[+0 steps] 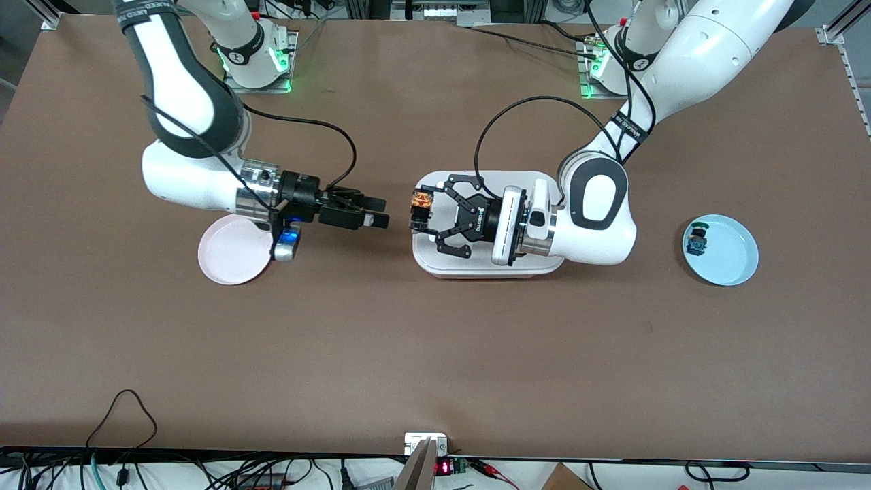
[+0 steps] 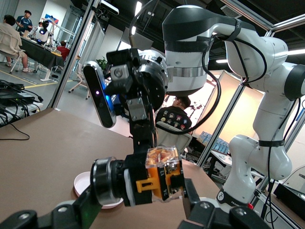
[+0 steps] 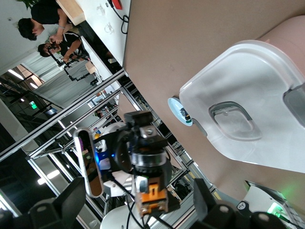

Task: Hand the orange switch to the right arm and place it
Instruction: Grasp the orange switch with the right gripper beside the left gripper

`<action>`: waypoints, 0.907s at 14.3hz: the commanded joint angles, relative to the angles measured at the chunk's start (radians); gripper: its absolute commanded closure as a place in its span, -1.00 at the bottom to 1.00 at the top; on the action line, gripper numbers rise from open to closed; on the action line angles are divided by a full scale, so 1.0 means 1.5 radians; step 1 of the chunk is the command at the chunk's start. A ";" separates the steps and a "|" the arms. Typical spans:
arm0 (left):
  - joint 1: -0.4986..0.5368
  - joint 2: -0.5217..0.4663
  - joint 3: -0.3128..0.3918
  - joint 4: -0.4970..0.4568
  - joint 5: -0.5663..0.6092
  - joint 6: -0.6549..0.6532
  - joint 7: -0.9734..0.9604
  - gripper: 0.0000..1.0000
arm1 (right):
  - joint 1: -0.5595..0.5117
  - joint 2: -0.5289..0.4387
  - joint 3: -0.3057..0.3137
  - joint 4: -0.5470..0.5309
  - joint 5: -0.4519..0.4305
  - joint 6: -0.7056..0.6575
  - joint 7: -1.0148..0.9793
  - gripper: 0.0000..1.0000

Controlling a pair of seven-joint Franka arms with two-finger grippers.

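The orange switch (image 1: 421, 204), a small black body with an orange block and a clear end, is held up in the air by my left gripper (image 1: 418, 216), which is shut on it over the white tray's (image 1: 476, 269) edge. In the left wrist view the switch (image 2: 153, 180) lies crosswise between the fingers (image 2: 90, 206). My right gripper (image 1: 381, 211) is open and level with the switch, pointing at it across a short gap. In the right wrist view the switch (image 3: 151, 196) shows ahead, between that gripper's spread fingers (image 3: 70, 196).
A pink plate (image 1: 228, 262) lies under the right arm's wrist. At the left arm's end of the table, a pale blue plate (image 1: 731, 255) holds a small dark switch with green and blue parts (image 1: 697, 238). Cables trail from both wrists.
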 commanded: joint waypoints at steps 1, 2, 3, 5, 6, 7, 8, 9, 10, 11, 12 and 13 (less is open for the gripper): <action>-0.010 0.007 0.003 0.016 -0.037 -0.002 0.046 0.47 | 0.007 -0.002 -0.003 -0.002 0.018 0.008 -0.018 -1.00; -0.012 0.007 0.002 0.016 -0.037 -0.002 0.046 0.47 | 0.011 -0.002 -0.003 -0.002 0.018 0.010 -0.018 -1.00; -0.013 0.008 0.003 0.017 -0.038 -0.002 0.046 0.47 | 0.022 -0.002 -0.003 -0.002 0.019 0.022 -0.019 -1.00; -0.013 0.008 0.003 0.018 -0.038 -0.002 0.045 0.47 | 0.044 -0.002 -0.003 -0.002 0.022 0.050 -0.022 -1.00; -0.013 0.008 0.003 0.018 -0.038 -0.002 0.045 0.47 | 0.048 -0.002 -0.003 -0.002 0.022 0.057 -0.023 -0.94; -0.013 0.007 0.003 0.018 -0.038 -0.002 0.044 0.47 | 0.049 -0.002 -0.003 -0.002 0.022 0.057 -0.023 -0.86; -0.012 0.008 0.003 0.018 -0.038 -0.003 0.043 0.47 | 0.050 -0.002 -0.003 -0.002 0.022 0.057 -0.024 -0.71; -0.013 0.008 0.003 0.019 -0.038 -0.002 0.043 0.47 | 0.054 -0.002 -0.003 -0.002 0.022 0.057 -0.024 -0.58; -0.012 0.008 0.003 0.019 -0.038 -0.002 0.040 0.47 | 0.057 -0.002 -0.003 -0.002 0.022 0.057 -0.024 -0.43; -0.011 0.007 0.003 0.019 -0.038 -0.003 0.038 0.47 | 0.060 -0.002 -0.003 -0.002 0.023 0.058 -0.024 -0.30; -0.012 0.007 0.003 0.020 -0.037 -0.003 0.038 0.46 | 0.064 -0.002 -0.003 -0.002 0.022 0.063 -0.024 -0.18; -0.012 0.008 0.003 0.020 -0.037 -0.003 0.039 0.46 | 0.066 -0.002 -0.003 -0.002 0.022 0.070 -0.024 -0.02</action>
